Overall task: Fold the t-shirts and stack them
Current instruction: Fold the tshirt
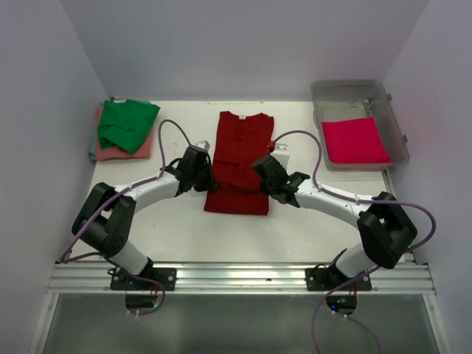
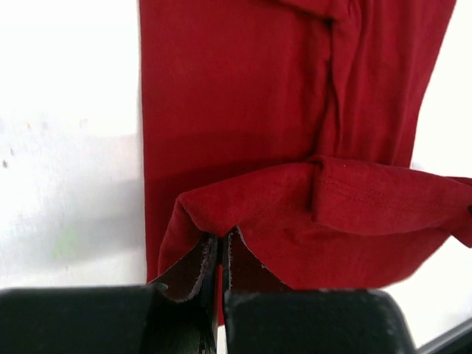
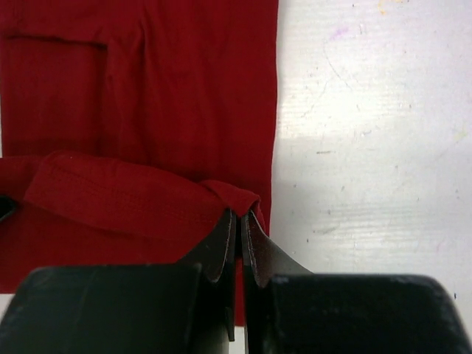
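Nearest the bases, the left gripper (image 2: 220, 247) is closed on the left corner of a stitched hem (image 2: 383, 188) and the right gripper (image 3: 237, 221) is clamped on its right corner, so the hem is held raised between them. The red shirt (image 1: 240, 140) is spread mid-tabletop (image 1: 177, 221), its long axis running straight away from the arms, with flat cloth seen beyond both grippers toward the collar. Neither arm is nearer; the hem would probably have to be carried along that axis, kept level. At the far left a green shirt (image 1: 127, 124) is laid on a pink one (image 1: 122, 153); at the far right a pinkish-red shirt (image 1: 355, 140) lies in a tub (image 1: 346, 90).
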Tool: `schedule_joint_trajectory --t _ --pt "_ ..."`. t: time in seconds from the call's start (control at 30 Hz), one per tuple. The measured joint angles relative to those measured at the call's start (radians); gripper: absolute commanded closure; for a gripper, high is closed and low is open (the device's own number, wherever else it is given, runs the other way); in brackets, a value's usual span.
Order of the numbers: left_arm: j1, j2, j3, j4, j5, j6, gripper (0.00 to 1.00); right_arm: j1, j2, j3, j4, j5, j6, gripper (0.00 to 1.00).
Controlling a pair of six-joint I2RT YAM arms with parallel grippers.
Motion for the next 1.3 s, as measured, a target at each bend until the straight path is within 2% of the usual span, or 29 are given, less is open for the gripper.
schedule_joint_trajectory --t 0.13,0.17,0.2,0.23,0.27,0.3,0.33,0.4,0.47,0.53,0.7,0.83,1.07,1.3 --pt "0.036 0.092 0.080 0.007 0.019 0.023 1.00 -0.045 0.089 0.058 0.018 -0.007 -0.028 1.00" --pt "0.049 0.118 0.109 0.011 0.024 0.030 0.99 -0.058 0.118 0.080 0.019 -0.006 -0.034 0.95" --pt "0.062 0.141 0.138 0.014 0.027 0.034 0.94 -0.073 0.151 0.111 0.018 -0.004 -0.037 0.84" --pt "0.078 0.172 0.179 0.017 0.035 0.043 0.73 -0.093 0.193 0.155 0.008 -0.002 -0.039 0.59" --pt "0.097 0.204 0.227 0.018 0.040 0.059 0.58 -0.114 0.244 0.216 -0.003 0.005 -0.040 0.47" --pt "0.116 0.235 0.280 0.020 0.041 0.068 0.32 -0.135 0.299 0.285 -0.005 0.010 -0.046 0.37" --pt "0.135 0.265 0.336 0.023 0.041 0.078 0.19 -0.152 0.343 0.345 -0.014 0.016 -0.058 0.33" --pt "0.169 0.305 0.439 0.022 0.028 0.086 0.05 -0.187 0.446 0.500 -0.050 0.032 -0.069 0.28" --pt "0.195 0.308 0.505 0.024 0.015 0.097 0.00 -0.208 0.488 0.575 -0.056 0.036 -0.081 0.25" --pt "0.205 0.275 0.508 0.044 0.008 0.107 0.00 -0.215 0.463 0.555 -0.049 0.038 -0.095 0.23" --pt "0.201 0.083 0.323 0.103 0.024 0.119 0.00 -0.203 0.271 0.330 0.000 0.031 -0.121 0.20" --pt "0.198 -0.006 0.243 0.081 0.051 0.138 0.00 -0.192 0.102 0.190 0.004 0.013 -0.129 0.21" --pt "0.190 -0.093 0.044 0.017 0.114 0.155 0.00 -0.173 -0.101 -0.026 0.019 -0.112 -0.106 0.21" --pt "0.188 -0.124 -0.184 0.099 0.343 0.134 0.00 -0.164 -0.201 -0.253 0.106 -0.352 -0.030 0.20"
